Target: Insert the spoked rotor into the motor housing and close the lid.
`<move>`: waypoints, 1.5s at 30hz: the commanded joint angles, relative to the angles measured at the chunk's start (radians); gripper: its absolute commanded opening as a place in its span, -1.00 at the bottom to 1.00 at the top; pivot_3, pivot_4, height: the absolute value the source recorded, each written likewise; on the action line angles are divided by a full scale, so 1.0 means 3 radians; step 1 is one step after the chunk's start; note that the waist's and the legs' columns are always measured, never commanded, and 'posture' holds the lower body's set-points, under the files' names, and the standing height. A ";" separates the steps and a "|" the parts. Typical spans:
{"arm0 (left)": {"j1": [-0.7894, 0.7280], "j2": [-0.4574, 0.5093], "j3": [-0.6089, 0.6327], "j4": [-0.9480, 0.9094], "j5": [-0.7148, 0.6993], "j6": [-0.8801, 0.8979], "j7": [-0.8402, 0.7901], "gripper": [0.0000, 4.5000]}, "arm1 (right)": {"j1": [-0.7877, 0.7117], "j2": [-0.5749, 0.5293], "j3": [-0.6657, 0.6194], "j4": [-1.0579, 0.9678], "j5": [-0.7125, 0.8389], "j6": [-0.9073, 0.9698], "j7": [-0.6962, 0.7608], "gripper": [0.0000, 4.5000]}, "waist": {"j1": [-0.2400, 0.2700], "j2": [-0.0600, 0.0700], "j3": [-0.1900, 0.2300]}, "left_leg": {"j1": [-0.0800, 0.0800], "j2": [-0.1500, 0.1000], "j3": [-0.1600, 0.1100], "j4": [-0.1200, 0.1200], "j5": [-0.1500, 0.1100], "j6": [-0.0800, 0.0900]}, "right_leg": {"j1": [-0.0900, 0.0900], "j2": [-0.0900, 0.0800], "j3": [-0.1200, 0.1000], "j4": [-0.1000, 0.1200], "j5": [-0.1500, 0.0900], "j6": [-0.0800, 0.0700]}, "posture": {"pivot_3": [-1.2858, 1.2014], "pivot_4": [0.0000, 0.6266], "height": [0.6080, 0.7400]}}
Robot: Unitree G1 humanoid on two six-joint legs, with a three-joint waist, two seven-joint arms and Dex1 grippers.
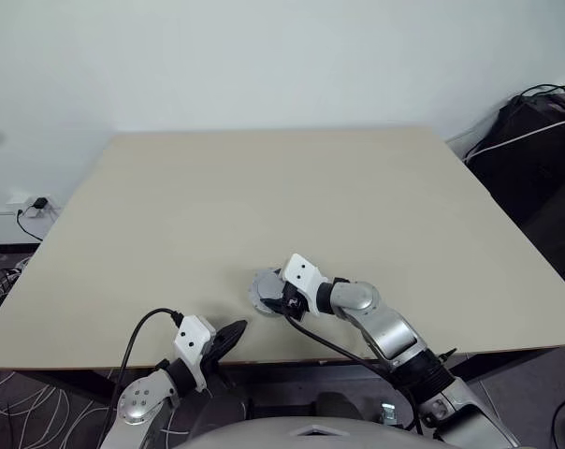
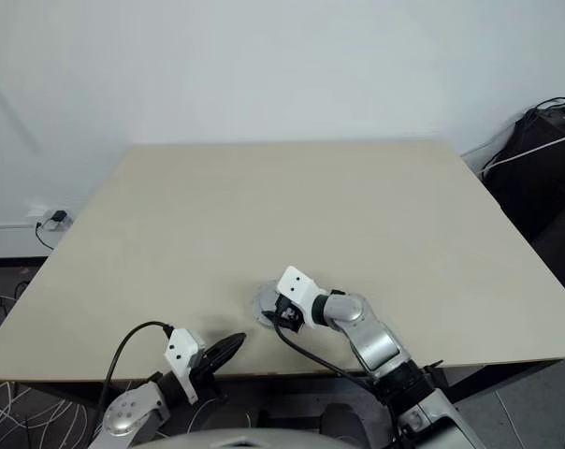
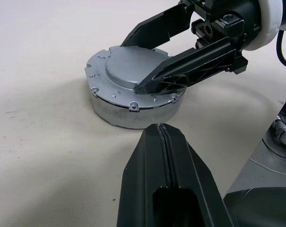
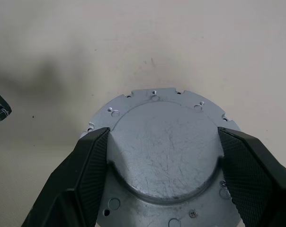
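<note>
The motor housing [image 3: 129, 116] is a plain grey puck near the table's front edge, with the light grey lid [image 4: 164, 151] lying flat on top of it. My right gripper [image 4: 163, 135] reaches over it from the right. Its two black fingers rest on the lid, one against each side of the lid's raised round centre. My left gripper [image 3: 159, 127] is shut and empty. It hovers just short of the housing at the front edge, pointing toward it. The spoked rotor is hidden.
The beige table [image 1: 264, 187] stretches bare behind and to both sides of the housing. A black bag with cables [image 1: 535, 140] sits off the table's far right. On the left there is a wall socket [image 1: 39, 203], and loose cables lie on the floor.
</note>
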 commanded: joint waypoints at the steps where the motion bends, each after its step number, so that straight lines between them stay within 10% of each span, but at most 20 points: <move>1: -0.0041 0.0002 0.0010 -0.0135 -0.0035 -0.0021 -0.0015 -1.00 | 0.0041 -0.0094 0.0028 0.0221 -0.0197 0.0094 -0.0100 0.42 | -0.0001 0.0000 0.0000 | 0.0000 0.0000 0.0000 0.0000 0.0000 0.0000 | 0.0000 -0.0001 0.0000 0.0000 0.0000 0.0000 | 0.03 -1.00 1.00; 45: -0.0093 -0.0026 -0.0018 -0.0103 -0.0031 -0.0008 -0.0013 -1.00 | 0.0076 -0.0172 -0.0161 0.0081 0.0176 0.0299 0.0148 0.42 | 0.0088 0.0006 0.0013 | -0.0004 -0.0004 0.0002 -0.0012 0.0000 0.0001 | -0.0004 -0.0012 -0.0012 -0.0008 -0.0007 0.0001 | 0.03 -1.00 1.00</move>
